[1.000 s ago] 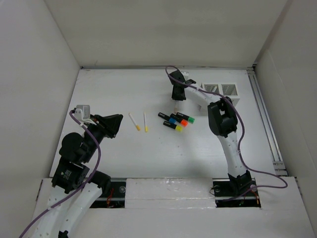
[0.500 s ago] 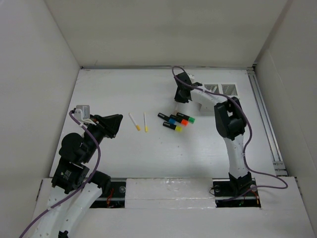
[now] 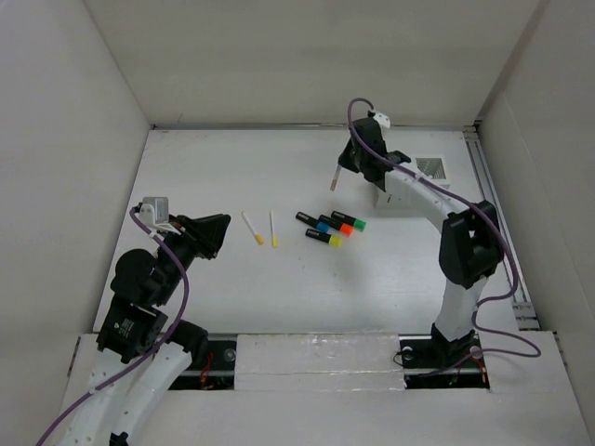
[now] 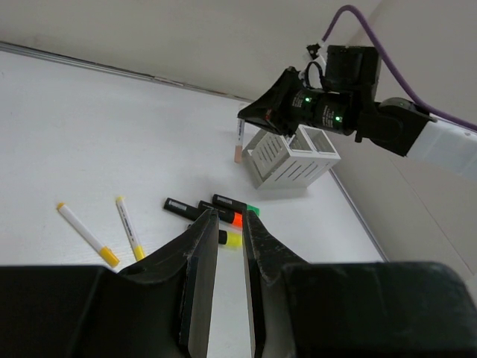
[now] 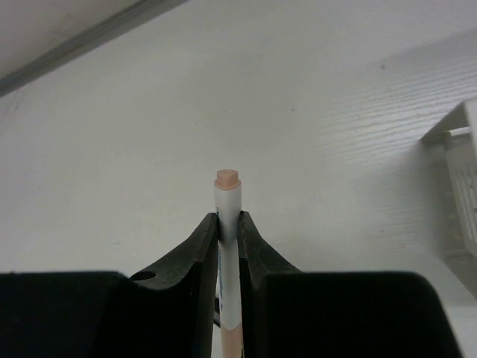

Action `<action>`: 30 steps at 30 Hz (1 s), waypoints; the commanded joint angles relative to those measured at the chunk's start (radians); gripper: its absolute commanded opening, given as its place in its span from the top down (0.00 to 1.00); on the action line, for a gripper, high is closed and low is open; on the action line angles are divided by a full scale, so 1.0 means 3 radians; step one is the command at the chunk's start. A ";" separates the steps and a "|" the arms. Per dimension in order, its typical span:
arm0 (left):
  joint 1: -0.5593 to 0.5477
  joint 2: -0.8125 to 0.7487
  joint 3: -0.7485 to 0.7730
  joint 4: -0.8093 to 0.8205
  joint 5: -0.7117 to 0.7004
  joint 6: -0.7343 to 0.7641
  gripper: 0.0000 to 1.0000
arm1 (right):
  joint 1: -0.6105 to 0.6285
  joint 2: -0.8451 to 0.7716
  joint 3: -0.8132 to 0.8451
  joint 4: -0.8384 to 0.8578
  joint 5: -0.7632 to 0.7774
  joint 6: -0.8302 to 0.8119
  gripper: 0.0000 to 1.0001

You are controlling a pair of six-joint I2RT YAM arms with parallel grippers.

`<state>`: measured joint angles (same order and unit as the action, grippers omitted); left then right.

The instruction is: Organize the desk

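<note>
1. Left gripper [image 4: 229, 224] hovers high over the near-left of the desk [image 3: 204, 167], jaws narrow, holding nothing
2. Four black highlighters [image 3: 332, 227] lie mid-desk; no writing readable
3. Right gripper [image 5: 228, 224] pinches a peach-capped pen [image 5: 227, 194] aloft beside the slotted box [image 4: 289, 156]

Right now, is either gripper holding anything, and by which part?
The right gripper is shut on a white pen with a peach cap, pinched on its barrel near the uncapped end. The left gripper holds nothing.
</note>
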<state>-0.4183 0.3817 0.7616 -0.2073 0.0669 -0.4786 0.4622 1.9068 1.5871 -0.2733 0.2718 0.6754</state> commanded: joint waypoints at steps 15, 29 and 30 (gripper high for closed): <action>-0.0012 -0.0004 0.0064 0.0134 0.0038 0.0041 0.83 | -0.0957 -0.0834 -0.0473 0.0553 0.1471 0.0172 1.00; -0.0012 -0.0019 0.0069 0.0118 0.0017 0.0041 0.83 | -0.0800 -0.0824 -0.0780 0.0875 0.1927 0.0065 1.00; -0.0012 -0.0025 0.0064 0.0118 0.0022 0.0041 0.84 | -0.0769 -0.0808 -0.0791 0.0987 0.1952 0.0035 1.00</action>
<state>-0.4183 0.3820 0.7616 -0.2073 0.0669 -0.4786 0.1867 1.6703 1.3525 -0.0776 0.8013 0.7059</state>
